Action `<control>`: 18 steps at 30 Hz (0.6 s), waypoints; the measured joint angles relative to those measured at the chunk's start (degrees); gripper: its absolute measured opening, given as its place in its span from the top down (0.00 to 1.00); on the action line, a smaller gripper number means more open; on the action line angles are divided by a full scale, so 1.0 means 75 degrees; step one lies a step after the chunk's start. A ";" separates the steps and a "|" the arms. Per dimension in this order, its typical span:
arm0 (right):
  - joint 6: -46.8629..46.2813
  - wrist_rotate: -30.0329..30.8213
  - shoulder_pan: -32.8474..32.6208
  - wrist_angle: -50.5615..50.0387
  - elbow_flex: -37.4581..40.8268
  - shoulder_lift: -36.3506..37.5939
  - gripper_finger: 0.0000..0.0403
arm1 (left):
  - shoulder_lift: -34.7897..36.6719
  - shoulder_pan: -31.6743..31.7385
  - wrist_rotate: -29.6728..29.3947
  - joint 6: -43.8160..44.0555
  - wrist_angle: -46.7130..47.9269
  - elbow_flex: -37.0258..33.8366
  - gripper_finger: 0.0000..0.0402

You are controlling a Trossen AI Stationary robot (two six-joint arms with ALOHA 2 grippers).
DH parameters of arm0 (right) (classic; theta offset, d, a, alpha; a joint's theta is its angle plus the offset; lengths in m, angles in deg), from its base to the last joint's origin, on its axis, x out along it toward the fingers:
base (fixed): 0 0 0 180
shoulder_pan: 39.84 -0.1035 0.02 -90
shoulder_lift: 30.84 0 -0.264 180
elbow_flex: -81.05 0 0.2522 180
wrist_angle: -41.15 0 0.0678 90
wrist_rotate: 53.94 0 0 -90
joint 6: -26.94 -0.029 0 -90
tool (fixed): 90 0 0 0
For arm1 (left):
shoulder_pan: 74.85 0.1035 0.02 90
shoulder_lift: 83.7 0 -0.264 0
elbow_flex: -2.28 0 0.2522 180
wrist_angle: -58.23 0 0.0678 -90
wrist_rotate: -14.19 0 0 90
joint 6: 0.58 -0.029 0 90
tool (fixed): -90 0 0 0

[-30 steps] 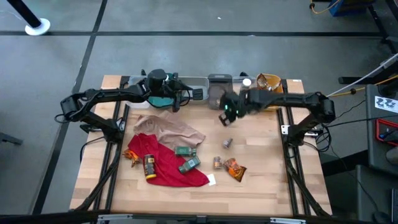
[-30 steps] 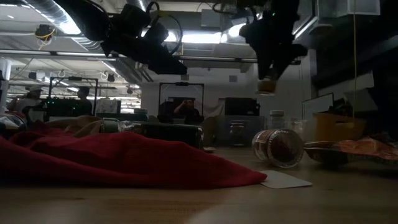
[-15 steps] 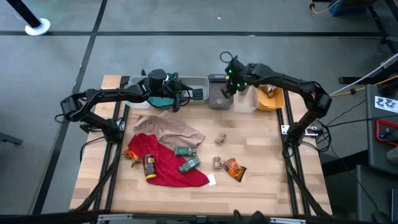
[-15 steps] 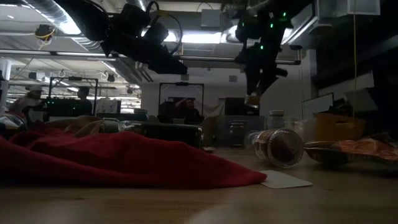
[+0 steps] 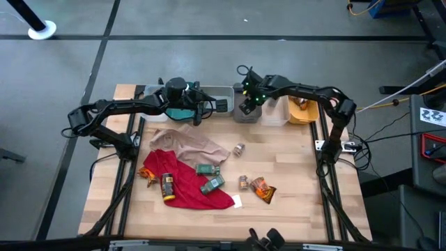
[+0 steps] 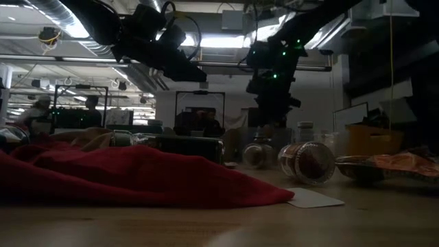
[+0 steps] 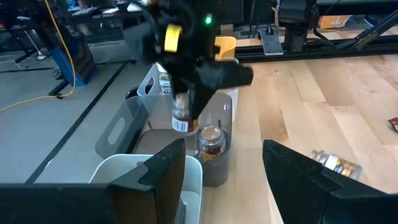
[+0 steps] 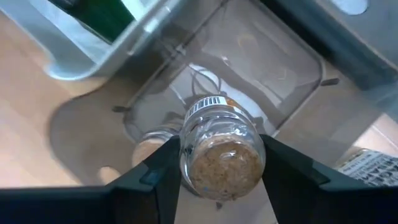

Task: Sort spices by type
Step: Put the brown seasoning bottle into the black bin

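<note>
Right claw point(image 5: 245, 102) pinches a small spice jar point(image 8: 221, 155) above the grey bin point(image 5: 245, 113) at the table's point(image 5: 293, 209) back edge, another jar point(image 7: 211, 138) already inside. Left claw point(image 5: 209, 108), fingers spread and empty, hovers by the teal bin point(image 5: 182, 113).

Along the table's point(image 5: 293, 202) far edge the bins stand side by side, leaving no gap between them, and the right gripper point(image 5: 245, 107), closed on a small jar point(image 8: 219, 152), fills the space above the grey bin point(image 5: 244, 89), where another jar point(image 7: 211, 138) already stands inside. The left gripper point(image 5: 202, 110) hangs by the teal bin point(image 5: 182, 111), blocking that side. Mid-table, the tan cloth point(image 5: 189, 144) and red cloth point(image 5: 185, 183) cover the left half. Loose jars and an orange packet point(image 5: 263, 188) dot the centre, probably with passable gaps. The near edge and right side lie bare.
</note>
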 joint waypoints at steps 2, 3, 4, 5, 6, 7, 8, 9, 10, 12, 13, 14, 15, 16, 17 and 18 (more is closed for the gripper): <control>0.0093 0.0022 0.0000 0.0013 0.0000 -0.0193 0.54 | 0.0000 0.0000 0.0000 0.0002 0.0003 0.0000 0.51; 0.0112 0.0019 0.0000 0.0013 0.0000 -0.0296 0.54 | 0.0000 0.0000 0.0000 0.0003 0.0000 0.0000 0.51; 0.0115 0.0004 0.0000 0.0026 0.0000 -0.0384 0.54 | 0.0000 0.0000 0.0000 0.0002 0.0000 0.0000 0.51; 0.0117 -0.0017 0.0000 0.0045 0.0000 -0.0463 0.53 | 0.0000 0.0000 0.0000 0.0003 0.0003 0.0000 0.51; 0.0120 -0.0033 0.0000 0.0069 0.0000 -0.0529 0.53 | 0.0000 -0.0003 0.0000 0.0003 0.0001 0.0000 0.51; 0.0121 -0.0037 0.0000 0.0086 0.0000 -0.0588 0.52 | 0.0000 -0.0002 0.0000 0.0003 0.0002 0.0000 0.51; 0.0121 -0.0039 0.0000 0.0090 0.0000 -0.0640 0.52 | 0.0000 0.0000 0.0000 0.0003 0.0003 0.0000 0.51; 0.0123 -0.0042 0.0000 0.0096 0.0000 -0.0679 0.52 | 0.0000 0.0000 0.0000 0.0003 0.0003 0.0000 0.51; 0.0123 -0.0051 0.0000 0.0098 0.0000 -0.0710 0.52 | 0.0000 -0.0002 0.0000 0.0003 0.0001 0.0000 0.51; 0.0123 -0.0058 0.0000 0.0109 0.0000 -0.0764 0.52 | 0.0000 -0.0003 0.0000 0.0003 0.0001 -0.0003 0.51; 0.0123 -0.0072 0.0000 0.0125 0.0000 -0.0786 0.51 | 0.0000 -0.0003 0.0000 0.0003 0.0000 -0.0003 0.51; 0.0123 -0.0074 0.0000 0.0117 0.0000 -0.0801 0.51 | 0.0000 -0.0003 0.0000 0.0003 0.0001 -0.0003 0.51; 0.0123 -0.0071 0.0000 0.0110 0.0000 -0.0804 0.51 | 0.0000 -0.0003 0.0000 0.0004 0.0003 -0.0003 0.51; 0.0123 -0.0074 0.0000 0.0121 0.0000 -0.0804 0.51 | 0.0000 -0.0003 0.0000 0.0006 0.0003 -0.0003 0.51; 0.0123 -0.0074 0.0000 0.0126 0.0000 -0.0804 0.51 | 0.0000 -0.0003 -0.0001 0.0006 0.0003 -0.0003 0.51; 0.0123 -0.0074 -0.0003 0.0123 0.0000 -0.0804 0.51 | 0.0000 -0.0003 0.0000 0.0003 0.0003 -0.0003 0.51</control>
